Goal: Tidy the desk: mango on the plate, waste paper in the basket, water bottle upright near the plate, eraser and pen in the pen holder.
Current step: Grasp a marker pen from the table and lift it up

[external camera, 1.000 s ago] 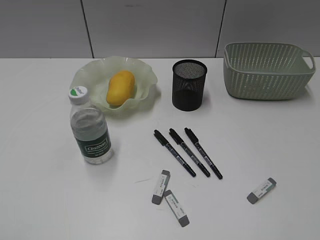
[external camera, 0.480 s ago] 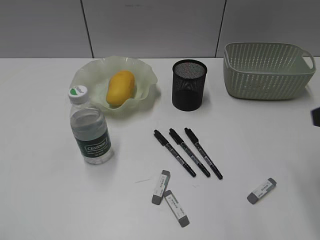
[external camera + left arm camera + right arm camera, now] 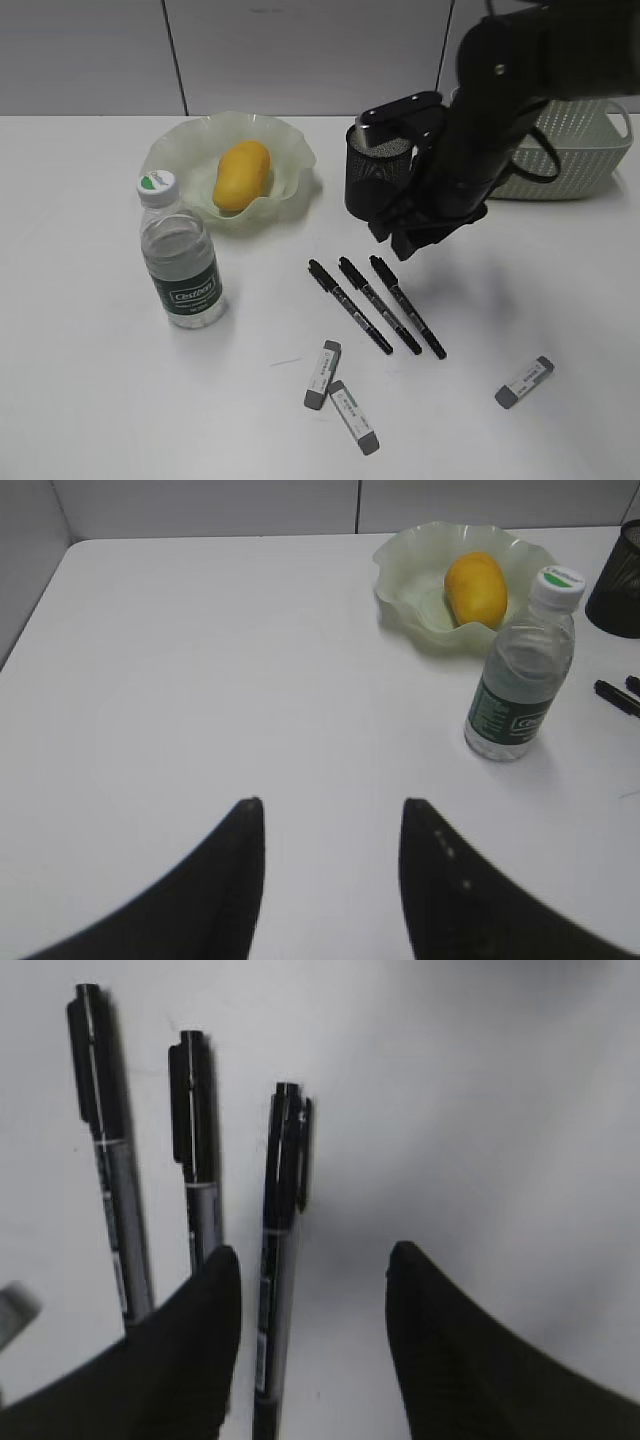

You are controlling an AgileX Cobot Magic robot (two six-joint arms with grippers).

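From the middle of the bench (image 3: pixel 90 400), we see the basket (image 3: pixel 560 160) at two o'clock, no waste paper showing in it from here. The plate (image 3: pixel 180 150) at eleven holds the mango (image 3: pixel 241 175), and the water bottle (image 3: pixel 180 262) stands upright at nine, just beside the plate. The pen holder (image 3: pixel 372 190) sits at twelve. Three pens lie side by side near the centre; the rightmost pen (image 3: pixel 280 1210) is nearest our right end effector (image 3: pixel 312 1280), which hangs over them with its jaws apart and nothing in them. Three erasers, one being the lone eraser (image 3: pixel 524 381), lie at five and six. Our left end effector (image 3: pixel 330 825) is spread and empty, far off at nine.

The risk, we judge: the pens lie close together, so a descent slightly off could pinch two, or roll one aside.

The bench is plain white and smooth; pale panelled walls stand behind it.
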